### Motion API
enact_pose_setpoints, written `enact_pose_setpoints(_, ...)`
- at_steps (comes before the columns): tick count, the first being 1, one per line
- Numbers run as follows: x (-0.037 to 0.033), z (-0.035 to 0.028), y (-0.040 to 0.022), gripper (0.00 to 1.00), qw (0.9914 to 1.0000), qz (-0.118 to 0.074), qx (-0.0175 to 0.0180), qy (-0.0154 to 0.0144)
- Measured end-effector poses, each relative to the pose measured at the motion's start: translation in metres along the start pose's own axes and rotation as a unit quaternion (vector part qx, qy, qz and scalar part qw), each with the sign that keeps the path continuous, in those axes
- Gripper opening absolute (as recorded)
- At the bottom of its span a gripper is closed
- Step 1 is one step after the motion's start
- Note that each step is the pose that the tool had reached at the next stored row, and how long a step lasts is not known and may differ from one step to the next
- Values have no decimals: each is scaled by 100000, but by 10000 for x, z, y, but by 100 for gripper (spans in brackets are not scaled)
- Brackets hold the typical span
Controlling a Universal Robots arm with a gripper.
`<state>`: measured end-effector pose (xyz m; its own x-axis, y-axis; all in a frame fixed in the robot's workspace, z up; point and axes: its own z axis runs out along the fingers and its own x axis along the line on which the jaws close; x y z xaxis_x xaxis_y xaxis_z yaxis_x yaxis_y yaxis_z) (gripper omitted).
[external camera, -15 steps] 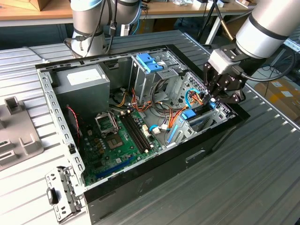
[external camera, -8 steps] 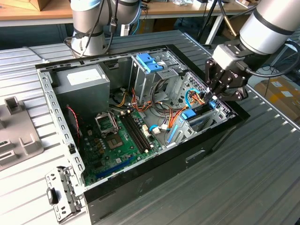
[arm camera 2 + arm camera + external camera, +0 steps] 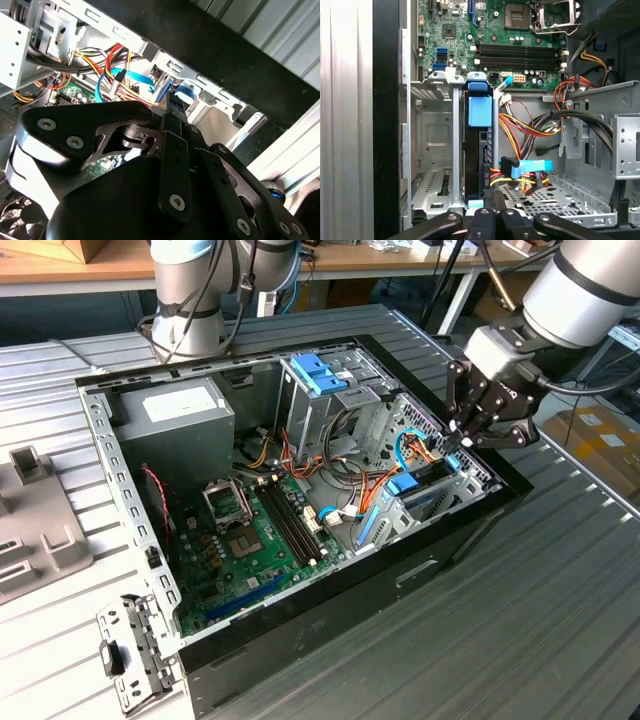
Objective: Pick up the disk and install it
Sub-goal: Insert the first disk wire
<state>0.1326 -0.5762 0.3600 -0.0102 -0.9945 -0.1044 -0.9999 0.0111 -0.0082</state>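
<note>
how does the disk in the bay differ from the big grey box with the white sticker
The dark, blue-railed disk is slim and stands on edge in a metal bay slot; the grey metal box with a white sticker is far bulkier and sits flat in the case's corner. The gripper is at the disk; the box is untouched. Both sit inside the open computer case.

The dark disk with blue side rails point(image 3: 479, 150) stands edge-on below the jaws — label hidden, lower end behind black fingers point(image 3: 492, 220).

silver-grey arm point(image 3: 585, 290), black gripper point(image 3: 462, 435) with silver screws, seemingly matte links.
</note>
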Motion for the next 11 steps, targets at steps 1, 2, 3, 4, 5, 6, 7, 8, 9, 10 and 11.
enact_pose_setpoints(1,-1,-6,-12,11,100000,3,-2,-5)
enact_pose_setpoints(2,-2,-15,-23,11,100000,2,-1,-7)
enact_pose_setpoints(3,-4,-33,-44,11,100000,0,-3,-9)
enact_pose_setpoints(4,-5,-44,-56,11,100000,0,-5,-9)
enact_pose_setpoints(5,-6,-53,-66,11,100000,-1,-6,-13)
enact_pose_setpoints(6,-7,-66,-79,11,100000,1,-8,-18)
enact_pose_setpoints(7,-8,-76,-89,11,100000,0,-11,-20)
enact_pose_setpoints(8,-10,-89,-100,11,100000,-1,-14,-17)
enact_pose_setpoints(9,-13,-111,-118,11,100000,-3,-16,-21)
enact_pose_setpoints(10,-14,-130,-131,11,100000,3,-17,-30)
enact_pose_setpoints(11,-17,-151,-144,11,100000,1,-19,-24)
